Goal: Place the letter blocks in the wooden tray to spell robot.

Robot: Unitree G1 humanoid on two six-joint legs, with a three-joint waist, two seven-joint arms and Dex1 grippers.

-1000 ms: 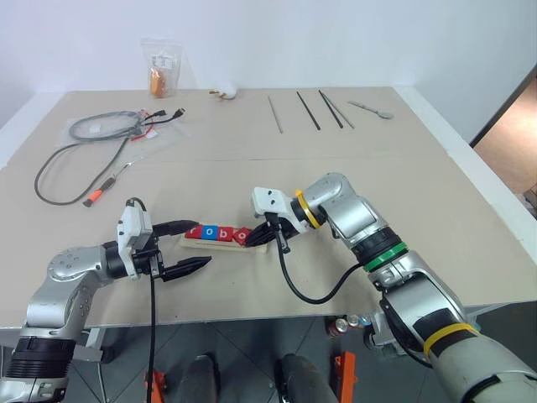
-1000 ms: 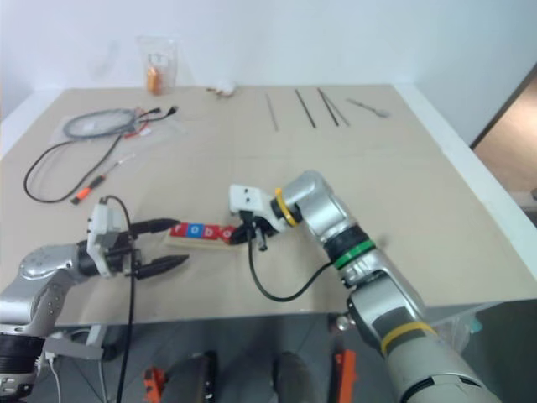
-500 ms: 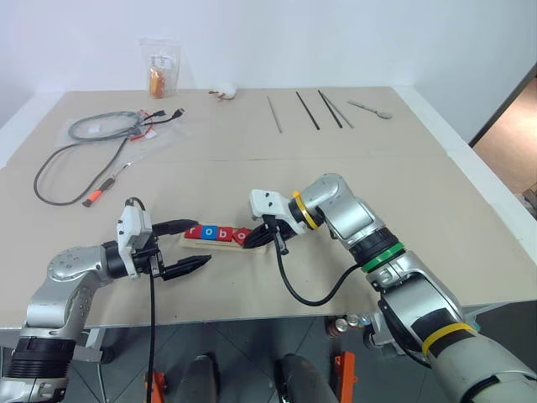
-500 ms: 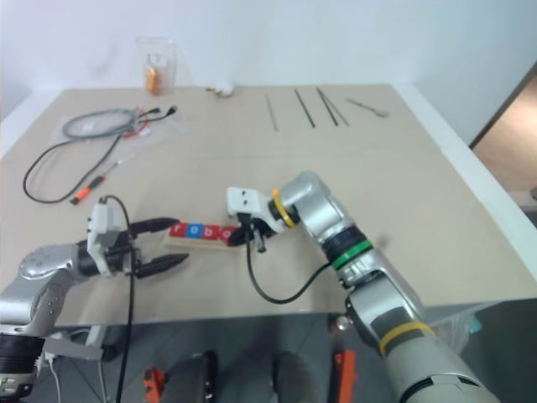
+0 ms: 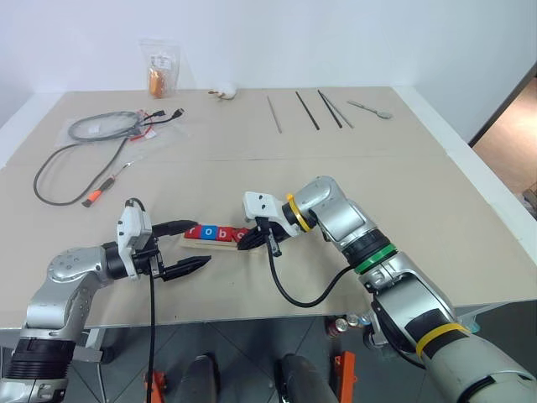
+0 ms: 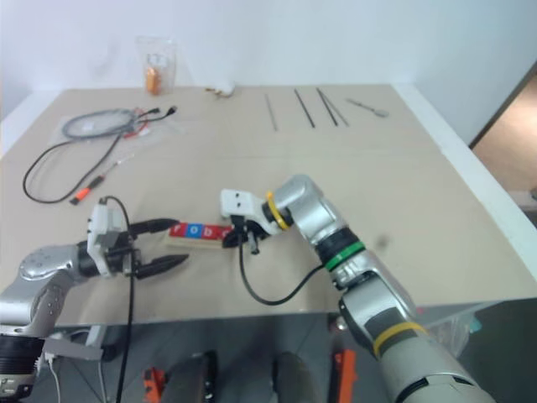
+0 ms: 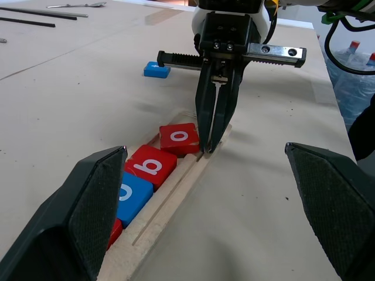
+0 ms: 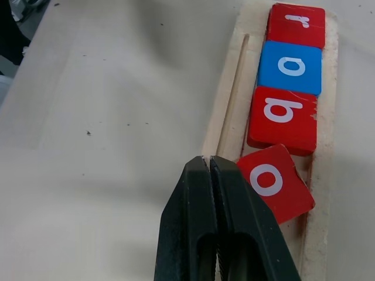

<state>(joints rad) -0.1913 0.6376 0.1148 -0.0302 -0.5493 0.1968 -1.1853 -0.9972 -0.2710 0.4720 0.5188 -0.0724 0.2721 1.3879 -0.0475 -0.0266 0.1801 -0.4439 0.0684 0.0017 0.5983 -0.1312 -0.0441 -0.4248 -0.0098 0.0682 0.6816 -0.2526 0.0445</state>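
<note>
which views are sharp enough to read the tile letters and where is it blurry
Right wrist view: letters r, o, b, o on the tiles read crisply, while the shut right end effector up close looks soft. Left wrist view: the near tiles are clear, the open left end effector's fingers loom large. Eye views: the tiles in the wooden tray are too small to read.

White r, o, b, o on letter blocks (image 8: 286, 99) in wooden tray (image 8: 326, 222).
</note>
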